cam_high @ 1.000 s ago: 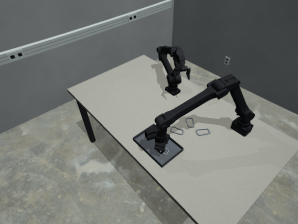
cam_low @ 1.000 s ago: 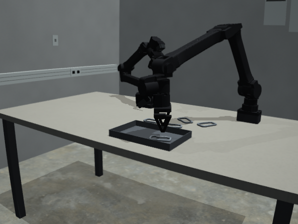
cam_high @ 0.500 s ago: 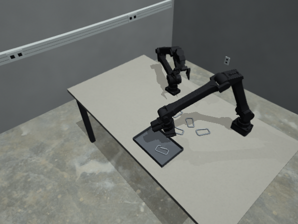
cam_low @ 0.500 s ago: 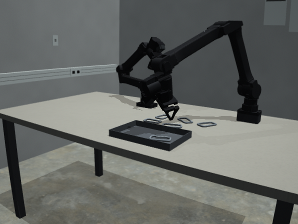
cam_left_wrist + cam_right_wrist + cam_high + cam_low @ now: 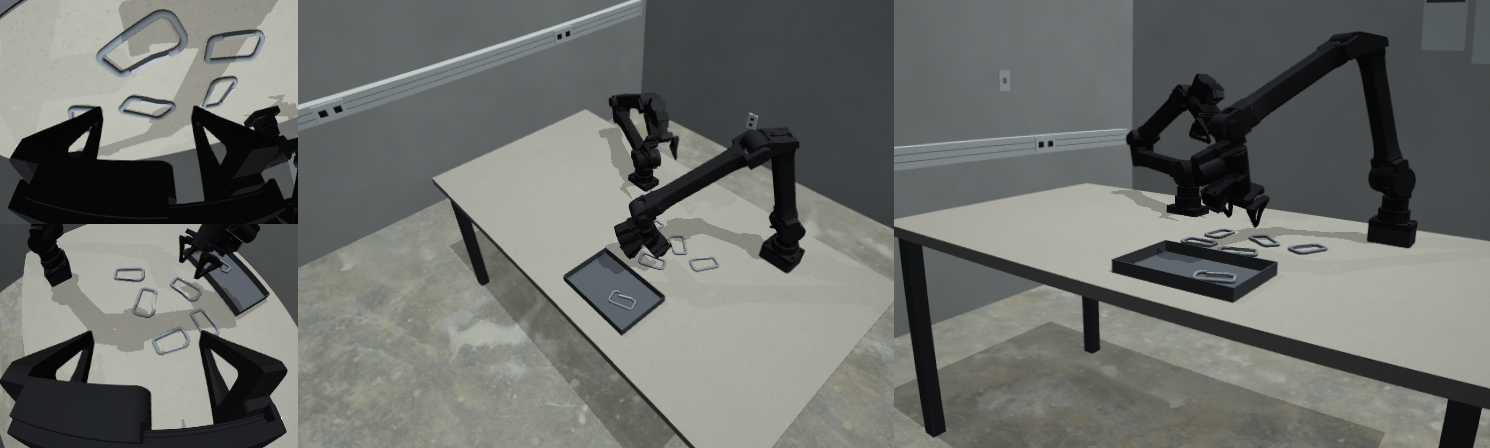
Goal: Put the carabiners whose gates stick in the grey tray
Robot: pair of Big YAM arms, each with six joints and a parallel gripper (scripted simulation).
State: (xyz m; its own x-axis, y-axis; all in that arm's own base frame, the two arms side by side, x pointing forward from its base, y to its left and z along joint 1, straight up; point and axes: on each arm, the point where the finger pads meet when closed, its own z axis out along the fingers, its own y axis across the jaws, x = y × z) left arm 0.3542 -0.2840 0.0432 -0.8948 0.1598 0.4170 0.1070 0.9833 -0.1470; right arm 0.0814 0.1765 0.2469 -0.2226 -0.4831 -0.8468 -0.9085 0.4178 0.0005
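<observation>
A grey tray [image 5: 614, 288] lies near the table's front edge with one silver carabiner inside it; it also shows in the exterior view [image 5: 1214, 276]. Several more carabiners lie on the table just behind the tray, among them one [image 5: 652, 261] by the tray's corner, one [image 5: 678, 245] behind it and one [image 5: 704, 263] farther right. My left gripper [image 5: 643, 242] hangs open and empty above this group, tilted, a little over the table [image 5: 1244, 210]. Its wrist view shows the carabiners [image 5: 143, 42] below the open fingers. My right gripper [image 5: 665, 145] is open and empty, held high at the table's back.
The right arm is folded over its base [image 5: 643, 180] at the back of the table. The left arm's base [image 5: 780, 255] stands at the right, and its long link reaches over the carabiners. The right wrist view shows the tray [image 5: 236, 280] and loose carabiners [image 5: 145, 302] from afar.
</observation>
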